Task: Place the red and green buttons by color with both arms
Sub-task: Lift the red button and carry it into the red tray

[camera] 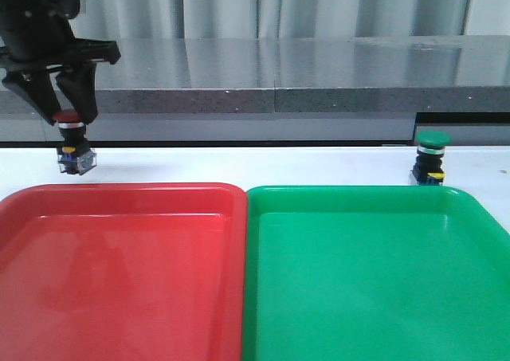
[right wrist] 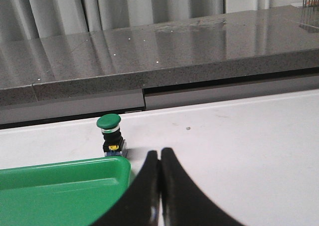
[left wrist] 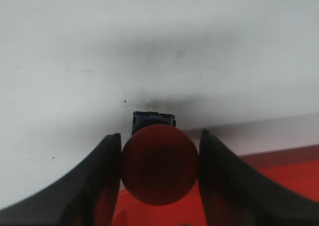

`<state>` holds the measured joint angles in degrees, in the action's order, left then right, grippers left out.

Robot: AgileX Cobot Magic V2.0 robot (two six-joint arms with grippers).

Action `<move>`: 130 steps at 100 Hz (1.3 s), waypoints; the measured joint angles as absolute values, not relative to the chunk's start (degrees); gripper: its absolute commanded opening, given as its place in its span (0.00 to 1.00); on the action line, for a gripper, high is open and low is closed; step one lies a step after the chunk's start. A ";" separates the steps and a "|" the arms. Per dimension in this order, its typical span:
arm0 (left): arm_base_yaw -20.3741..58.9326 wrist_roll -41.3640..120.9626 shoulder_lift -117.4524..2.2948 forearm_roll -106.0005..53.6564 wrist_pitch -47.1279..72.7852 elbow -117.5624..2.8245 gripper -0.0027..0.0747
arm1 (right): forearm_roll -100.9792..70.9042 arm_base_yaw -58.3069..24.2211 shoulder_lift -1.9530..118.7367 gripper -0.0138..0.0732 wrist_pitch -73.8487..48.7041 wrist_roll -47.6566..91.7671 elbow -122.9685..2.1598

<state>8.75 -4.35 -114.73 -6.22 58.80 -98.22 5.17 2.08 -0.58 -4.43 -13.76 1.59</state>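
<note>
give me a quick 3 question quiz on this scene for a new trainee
1. True or false: the left gripper is shut on the red button.
2. Multiple choice: where is the green button? A) inside the green tray B) on the white table just behind the green tray C) in the right gripper
3. Fill in: the right gripper's fingers are pressed together and hold ____.

Key
1. True; in the left wrist view the fingers sit against both sides of the red cap.
2. B; it stands upright near the tray's far right corner.
3. Nothing; the green button stands apart from them.
</note>
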 measured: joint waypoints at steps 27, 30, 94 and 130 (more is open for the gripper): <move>9.50 -10.23 -105.09 -6.44 56.95 -92.13 0.27 | 5.17 2.08 -0.58 0.09 -4.43 -13.76 1.59; 9.78 -10.86 -103.83 -6.44 56.16 -90.51 0.27 | 5.17 2.08 -0.58 0.09 -4.43 -13.76 1.59; 23.37 -23.44 -90.56 -5.49 40.91 -58.18 0.28 | 5.17 2.08 -0.58 0.09 -4.43 -13.76 1.59; 25.75 -25.22 -90.42 -5.40 37.39 -54.99 0.41 | 5.17 2.08 -0.58 0.09 -4.43 -13.76 1.59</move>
